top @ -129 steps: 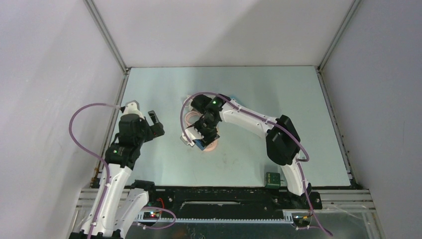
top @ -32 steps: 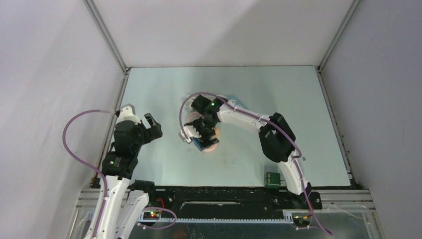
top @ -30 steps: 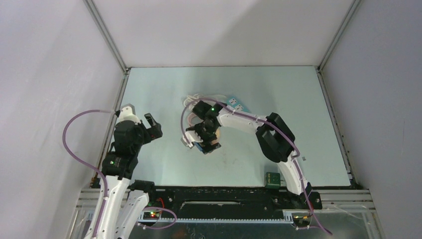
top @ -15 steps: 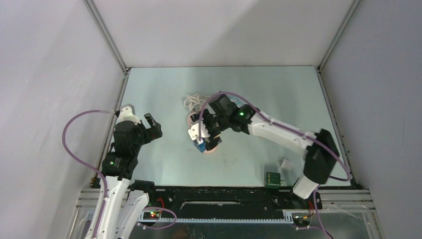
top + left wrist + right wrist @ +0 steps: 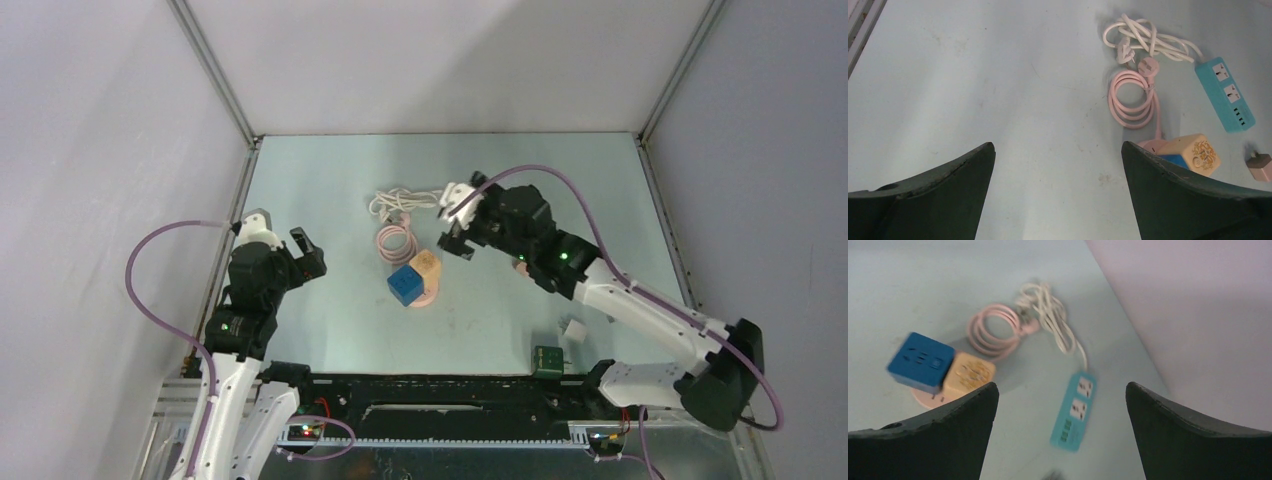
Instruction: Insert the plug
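Currently, left tool (image 5: 308,250) and right tool (image 5: 458,218) stand apart, empty; from above, pink plug (image 5: 1148,66) lies 9 o'clock from nearer right tool.

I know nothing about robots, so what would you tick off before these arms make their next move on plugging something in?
1. Left gripper free: ok, open and holding nothing.
2. Right gripper free: ok, open and holding nothing.
3. Teal power strip sockets free: ok, both show empty.
4. Pink cord's plug inserted: not ok, it lies loose on the table beside the white cord.
5. Blue cube and beige cube pushed home on the pink round base: cannot tell; they sit on it side by side.
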You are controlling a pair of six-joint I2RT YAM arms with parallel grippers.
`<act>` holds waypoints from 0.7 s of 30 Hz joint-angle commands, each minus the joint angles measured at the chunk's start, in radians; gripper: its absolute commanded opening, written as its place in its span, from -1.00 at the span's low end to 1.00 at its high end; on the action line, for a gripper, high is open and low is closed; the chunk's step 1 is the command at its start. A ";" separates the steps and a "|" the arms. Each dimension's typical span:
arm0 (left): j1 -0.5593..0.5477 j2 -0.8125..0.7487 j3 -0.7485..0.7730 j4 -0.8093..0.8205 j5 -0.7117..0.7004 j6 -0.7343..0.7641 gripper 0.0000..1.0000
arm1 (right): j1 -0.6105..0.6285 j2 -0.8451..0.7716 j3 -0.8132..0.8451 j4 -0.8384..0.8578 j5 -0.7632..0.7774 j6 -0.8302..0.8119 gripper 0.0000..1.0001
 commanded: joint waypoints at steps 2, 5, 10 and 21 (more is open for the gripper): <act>0.010 0.004 -0.024 0.022 0.011 -0.015 0.99 | -0.094 -0.139 -0.116 0.144 0.377 0.389 0.99; 0.011 0.012 -0.025 0.028 0.037 -0.015 0.99 | -0.166 -0.169 -0.117 0.022 0.424 0.543 0.99; 0.010 0.041 -0.024 0.050 0.134 -0.013 1.00 | -0.308 -0.176 -0.184 -0.110 0.336 0.781 0.99; -0.174 0.217 -0.024 0.270 0.552 -0.065 0.99 | -0.666 -0.247 -0.448 -0.143 -0.012 1.016 0.99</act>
